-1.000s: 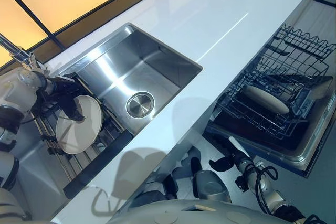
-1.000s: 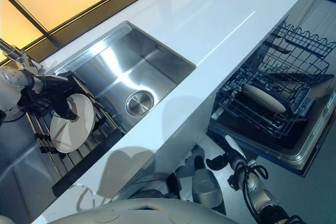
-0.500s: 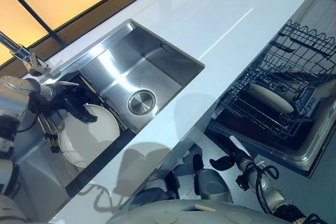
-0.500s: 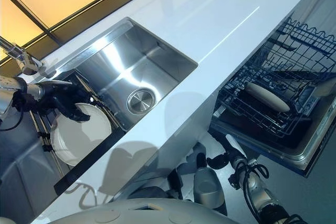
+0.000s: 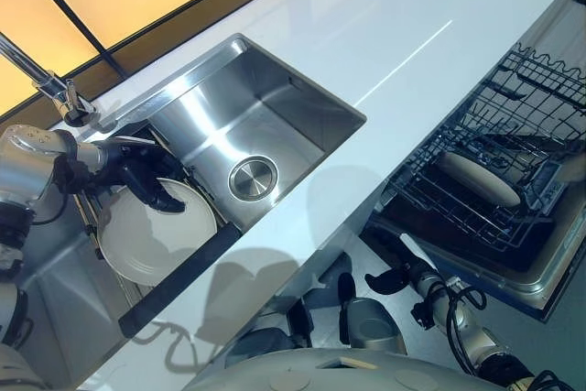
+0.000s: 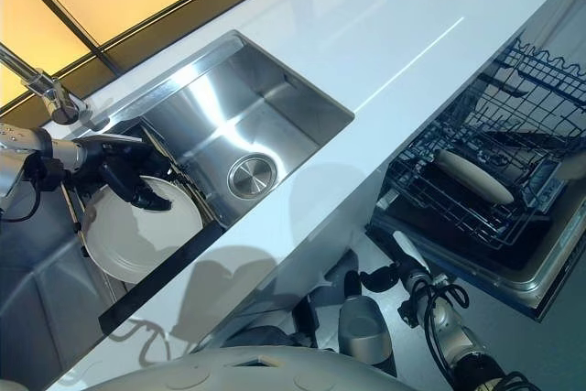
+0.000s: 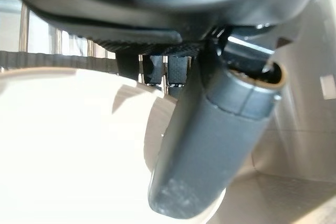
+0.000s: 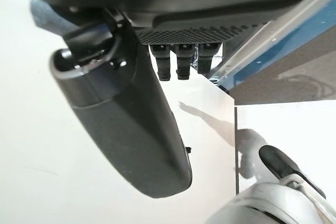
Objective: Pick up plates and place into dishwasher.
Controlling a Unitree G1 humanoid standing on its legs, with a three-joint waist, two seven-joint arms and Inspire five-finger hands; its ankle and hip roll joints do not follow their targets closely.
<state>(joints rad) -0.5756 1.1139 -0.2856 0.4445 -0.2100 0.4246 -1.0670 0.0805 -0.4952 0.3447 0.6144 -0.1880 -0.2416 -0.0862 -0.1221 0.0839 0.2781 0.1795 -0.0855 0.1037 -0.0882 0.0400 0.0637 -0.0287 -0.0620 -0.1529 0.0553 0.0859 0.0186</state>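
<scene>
White round ceramic plate [image 5: 154, 237] pinched at its rim by the left robot hand [image 5: 149, 182] over the drying rack beside the steel sink [image 5: 261, 121], for carrying to the dishwasher's wire rack [image 5: 485, 171]; right robot hand [image 5: 392, 281] hanging low, relaxed, empty.

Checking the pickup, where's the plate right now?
The plate sits at the eye views' left, pinched by the left hand, beside the sink.

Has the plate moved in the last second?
Yes. The plate stood on edge on the rack bars beside the sink; now its face shows wide and it lies tilted toward the counter edge, with the left hand gripping its rim.
</scene>
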